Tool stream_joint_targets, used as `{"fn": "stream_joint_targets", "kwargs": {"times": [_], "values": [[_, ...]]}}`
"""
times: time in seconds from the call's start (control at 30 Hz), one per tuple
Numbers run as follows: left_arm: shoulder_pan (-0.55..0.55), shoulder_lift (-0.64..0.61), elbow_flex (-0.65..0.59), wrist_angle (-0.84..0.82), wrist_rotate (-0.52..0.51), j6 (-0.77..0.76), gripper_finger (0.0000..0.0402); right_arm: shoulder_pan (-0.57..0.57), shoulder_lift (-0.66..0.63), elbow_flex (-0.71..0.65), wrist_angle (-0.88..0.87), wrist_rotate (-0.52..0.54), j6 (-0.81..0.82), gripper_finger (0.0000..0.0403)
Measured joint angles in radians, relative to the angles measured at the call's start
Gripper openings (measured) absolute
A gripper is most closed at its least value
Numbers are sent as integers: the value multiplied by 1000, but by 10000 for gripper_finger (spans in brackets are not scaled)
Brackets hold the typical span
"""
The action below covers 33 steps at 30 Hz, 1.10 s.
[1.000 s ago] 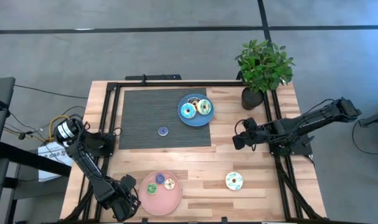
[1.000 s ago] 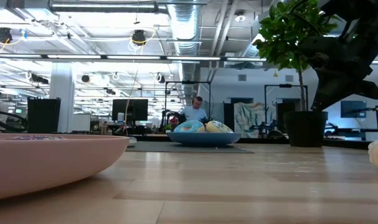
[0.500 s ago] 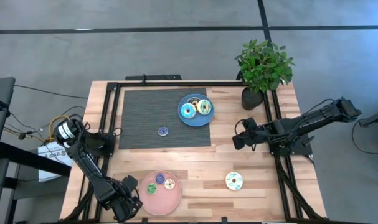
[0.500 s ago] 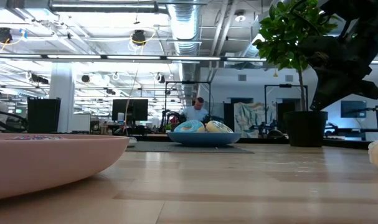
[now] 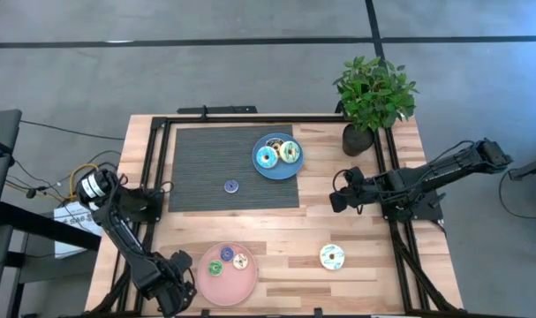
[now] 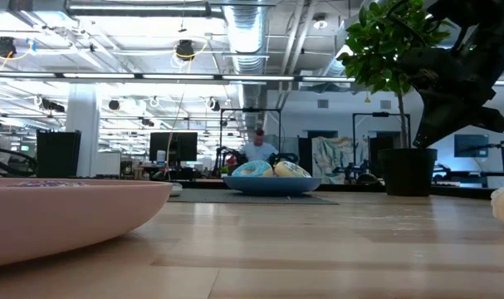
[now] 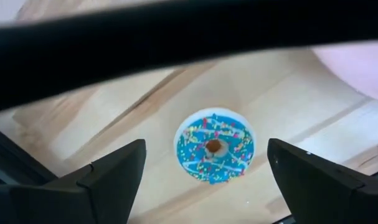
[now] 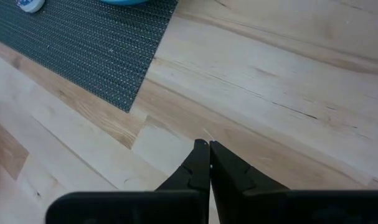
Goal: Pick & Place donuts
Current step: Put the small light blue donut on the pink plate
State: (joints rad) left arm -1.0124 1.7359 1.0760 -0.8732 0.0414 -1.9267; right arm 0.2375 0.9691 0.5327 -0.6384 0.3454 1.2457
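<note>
Cyan donut [image 7: 215, 147] on table between wide-open left end effector [image 7: 204, 171] fingers; right end effector [image 8: 208, 163] closed, empty.

Even, soft light falls from above in the high view; the desk [image 5: 285, 225] shows only faint shadows, the darkest beside the potted plant [image 5: 373, 93]. In the low view, ceiling lamps [image 6: 185, 50] glare in the upper left, and the pink plate [image 6: 69, 216] at lower left is out of focus. The left wrist view is clear: the cyan donut [image 7: 215, 146] looks crisp, and a dark bar crosses the top.
</note>
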Motion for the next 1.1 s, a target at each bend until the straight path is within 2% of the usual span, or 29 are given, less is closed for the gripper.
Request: {"fn": "stream_joint_targets", "kwargs": {"times": [0.43,0.7,0.97,1.1], "values": [[-13,6,0,18,-27,-5,331,0,0,0,0,0,0,1],[-13,119,10,84,79,0,331,0,0,0,5,0,1,1],[-15,121,18,72,51,-4,330,0,0,0,15,-2,1,1],[-15,122,18,72,50,0,317,0,0,0,18,-2,0,1]]}}
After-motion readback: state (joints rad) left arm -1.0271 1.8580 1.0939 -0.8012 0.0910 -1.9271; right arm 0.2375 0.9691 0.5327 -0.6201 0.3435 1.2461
